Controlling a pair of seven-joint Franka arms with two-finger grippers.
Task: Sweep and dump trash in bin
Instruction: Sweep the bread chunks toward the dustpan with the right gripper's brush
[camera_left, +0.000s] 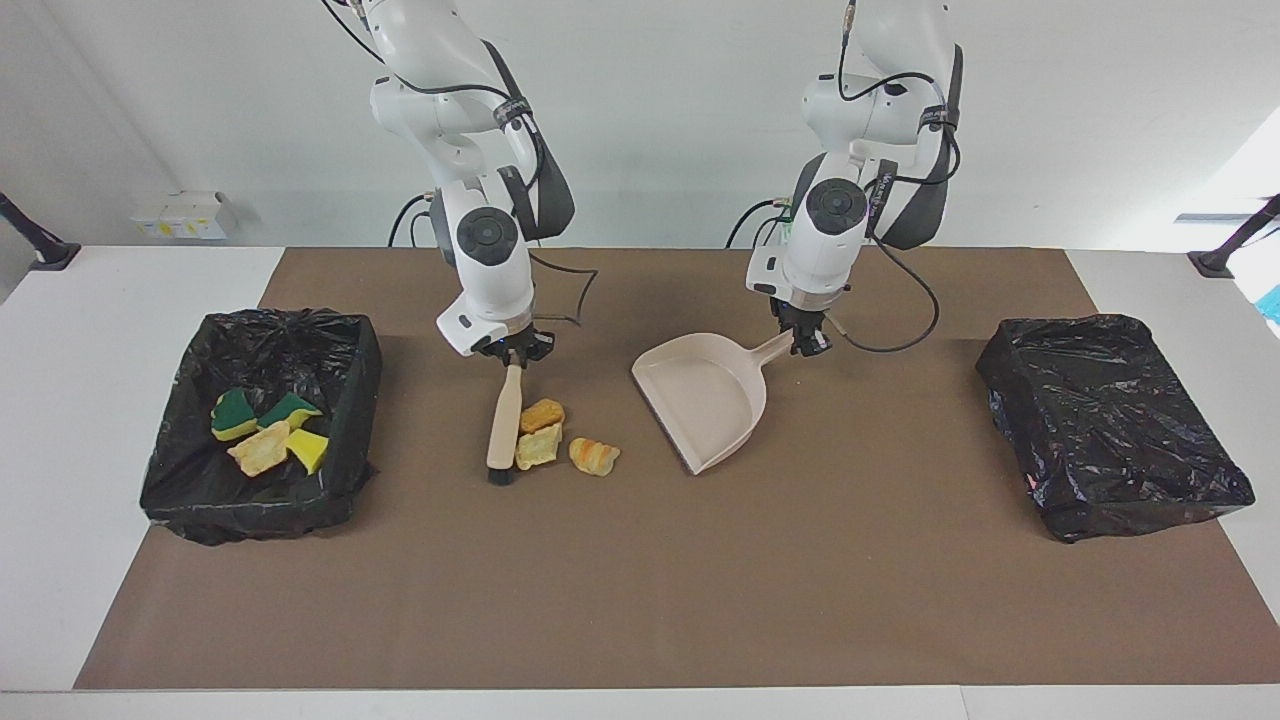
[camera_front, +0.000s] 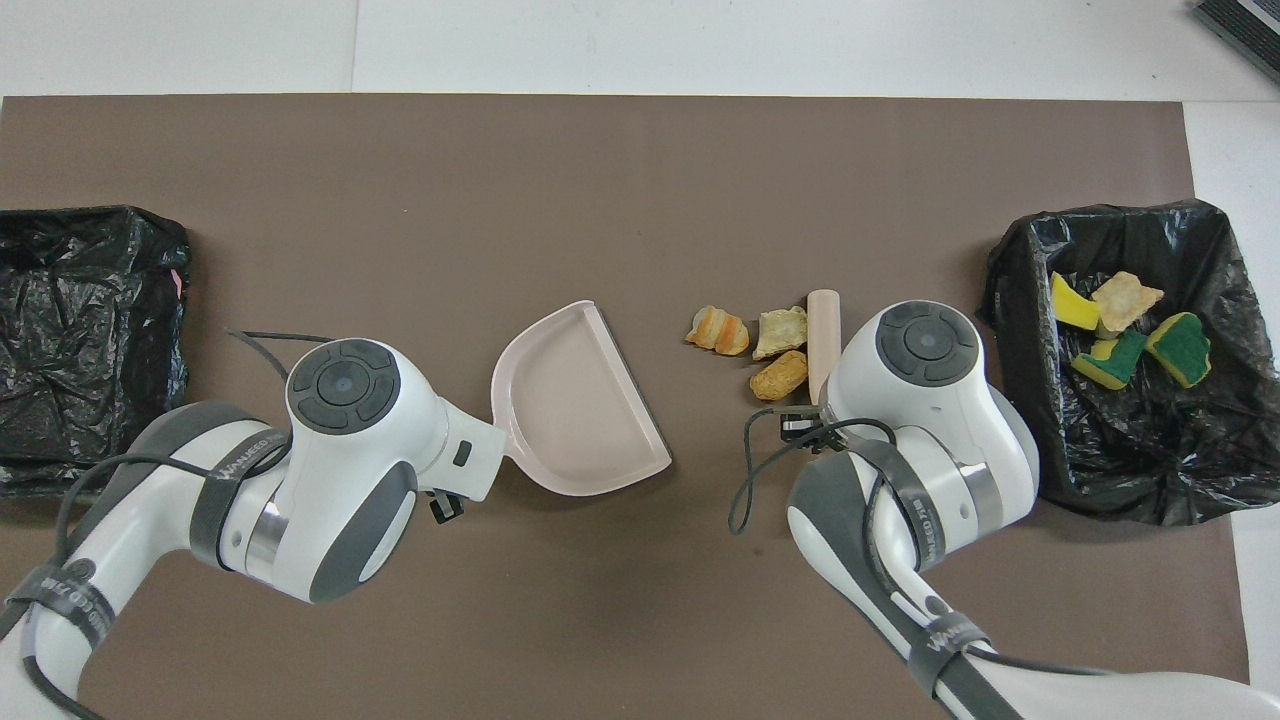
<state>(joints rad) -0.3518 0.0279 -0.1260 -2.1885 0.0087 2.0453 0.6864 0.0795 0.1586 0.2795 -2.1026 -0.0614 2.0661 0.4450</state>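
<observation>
Facing cam: high, across table (camera_left: 60, 420), looked toward robots at frame top. Overhead cam: above robots, looked steeply down, closer. Both covered brown mat (camera_left: 640, 600) (camera_front: 600, 180), views half-turn apart.

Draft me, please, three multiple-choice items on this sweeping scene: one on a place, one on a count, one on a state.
1. Where does the brush lie?
A. Against the loose scraps
B. In the dustpan
C. In a bin

2. How many scraps lie loose on the brown mat?
A. One
B. Three
C. Seven

3. What is the left claw doing?
A. Hanging open
B. Holding a scrap
C. Gripping the dustpan by its handle

Key: 1 A, the brush rests beside the tan chunk, on the side toward the right arm's end; 2 B, three sit between brush and dustpan, four more in the bin with trash; 3 C, the claw is shut on the handle.
</observation>
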